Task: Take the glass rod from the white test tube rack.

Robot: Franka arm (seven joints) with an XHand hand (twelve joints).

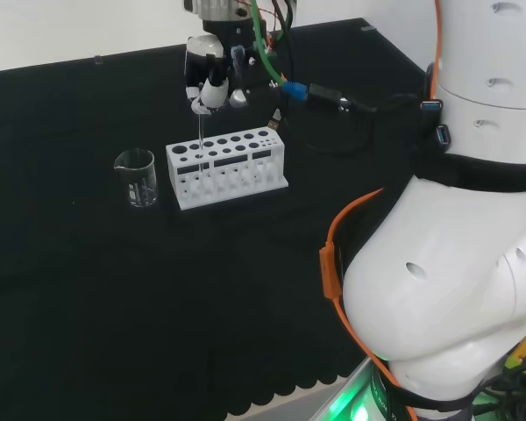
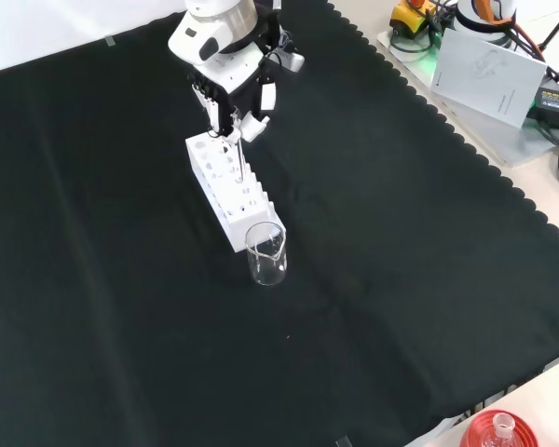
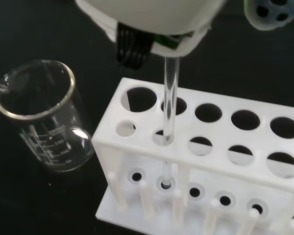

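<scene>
We see the black and white robot hand [image 1: 212,86] poised directly above the end of the white plastic test tube rack [image 1: 227,166] that lies nearest the small clear glass beaker [image 1: 137,177], and its fingertips [image 2: 231,124] appear closed in a pinch on the top of the thin clear glass rod [image 3: 169,105]. In the wrist view the rod [image 1: 199,145] runs straight down from the hand [image 3: 152,19] through a hole in the rack's [image 3: 206,142] top plate, and its lower end sits in a socket of the base plate below. Its long axis stands upright, close to vertical, top end in the fingers, bottom end pointing down into the rack [image 2: 229,185].

We judge the main risk to be a lift that is not straight: if the hand [image 2: 225,70] drifts sideways while the rod is within the hole, the glass could bind on the rim, tip or drag the light rack, or snap. Smooth glass could also slip in the pinch and drop back. The beaker [image 2: 266,253] stands just beside the rack and a swinging rod could strike it
</scene>
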